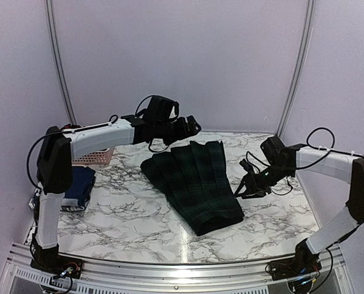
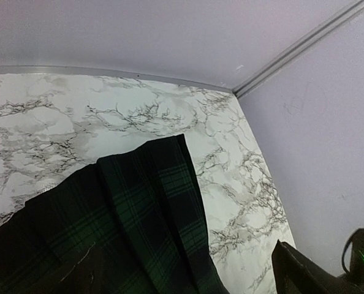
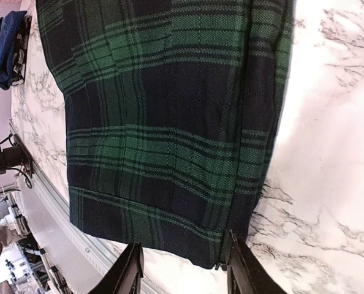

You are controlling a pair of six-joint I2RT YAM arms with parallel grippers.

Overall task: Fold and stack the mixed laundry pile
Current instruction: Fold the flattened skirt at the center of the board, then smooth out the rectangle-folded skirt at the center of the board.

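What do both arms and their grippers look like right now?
The left arm and right arm have white links and black joints. The left gripper and right gripper are black, with two fingers each. Loose black cables loop along each arm.

Pink basket point(image 1: 98, 158) mostly behind the left arm point(image 1: 102, 138); navy garment point(image 1: 79, 185) partly too.

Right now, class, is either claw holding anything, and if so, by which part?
Nothing is held. The left claw hangs open above the far edge of the dark green plaid garment; the right claw stands open at its hem.
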